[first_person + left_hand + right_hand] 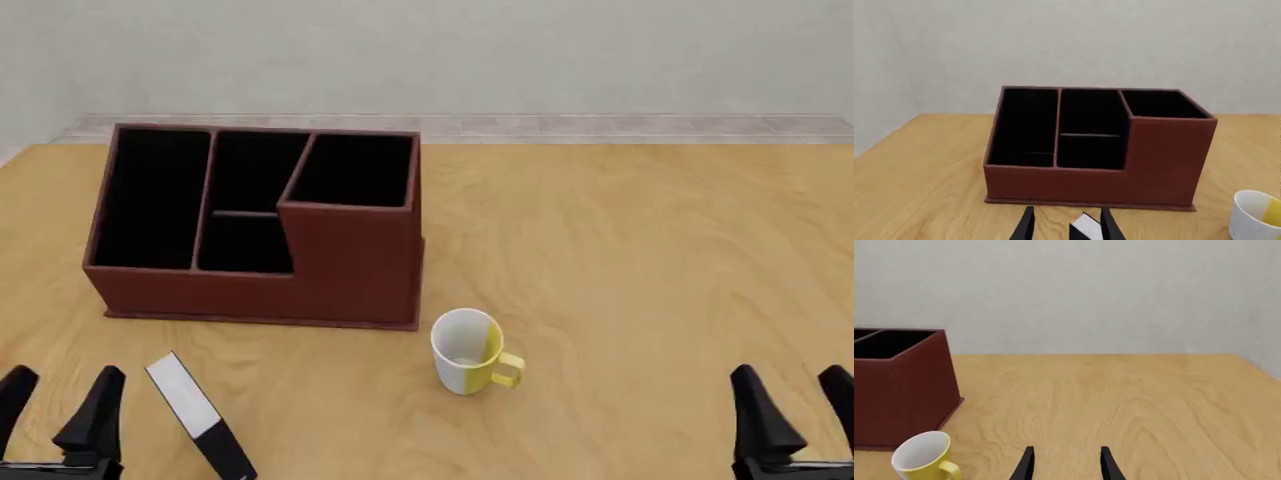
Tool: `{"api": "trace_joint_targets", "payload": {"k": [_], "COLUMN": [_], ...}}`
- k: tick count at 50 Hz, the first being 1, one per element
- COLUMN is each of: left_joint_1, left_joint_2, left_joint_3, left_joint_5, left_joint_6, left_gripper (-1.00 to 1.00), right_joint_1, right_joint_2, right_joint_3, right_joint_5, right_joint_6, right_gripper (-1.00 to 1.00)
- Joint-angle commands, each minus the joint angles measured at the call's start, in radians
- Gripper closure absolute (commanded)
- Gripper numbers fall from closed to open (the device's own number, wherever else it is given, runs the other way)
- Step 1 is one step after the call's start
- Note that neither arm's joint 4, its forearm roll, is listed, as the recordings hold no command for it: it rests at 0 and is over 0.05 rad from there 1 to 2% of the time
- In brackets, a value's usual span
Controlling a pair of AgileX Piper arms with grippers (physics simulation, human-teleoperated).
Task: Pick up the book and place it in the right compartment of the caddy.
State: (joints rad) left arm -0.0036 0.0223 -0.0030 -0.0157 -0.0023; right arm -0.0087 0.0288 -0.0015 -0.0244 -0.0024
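One caddy [350, 268] on the table [641, 280], far left, four black-lined sections; the right compartment [352, 170] sits behind the tall front wall. One book [200, 415] stands upright on the table in front of the caddy, apart from it, just beside the left gripper [60, 410]. One mug [469, 351], white and yellow, stands near the caddy's front right corner. Two grippers: left released, fingers spread, holding nothing; right gripper [790, 410] likewise released, well apart from the mug.

No readable text, label, number or sign shows on anything.
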Motion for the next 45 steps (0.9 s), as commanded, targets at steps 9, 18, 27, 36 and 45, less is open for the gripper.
{"api": "trace_joint_targets", "payload": {"k": [9, 18, 27, 36, 45], "left_joint_1": [0.01, 0.0, 0.028, 0.041, 0.053], "left_joint_2": [-0.013, -0.017, -0.021, -0.022, -0.022], "left_joint_3": [-0.027, -0.054, -0.083, -0.074, -0.072], "left_joint_5": [0.035, 0.053, 0.051, 0.038, 0.033], "left_joint_6": [0.007, 0.015, 0.046, 0.044, 0.043], "left_gripper": [-1.0, -1.0, -1.0, -1.0, -1.0], "right_joint_1": [0.051, 0.108, 0.296, 0.454, 0.565], "right_joint_2": [-0.026, -0.028, -0.021, 0.08, 0.182], "right_joint_3": [-0.003, -0.016, -0.06, -0.117, -0.178], "right_joint_5": [0.028, 0.051, 0.134, 0.161, 0.153], "right_joint_6": [-0.033, -0.051, -0.102, -0.145, -0.188], "right_gripper": [-1.0, -1.0, -1.0, -1.0, -1.0]}}
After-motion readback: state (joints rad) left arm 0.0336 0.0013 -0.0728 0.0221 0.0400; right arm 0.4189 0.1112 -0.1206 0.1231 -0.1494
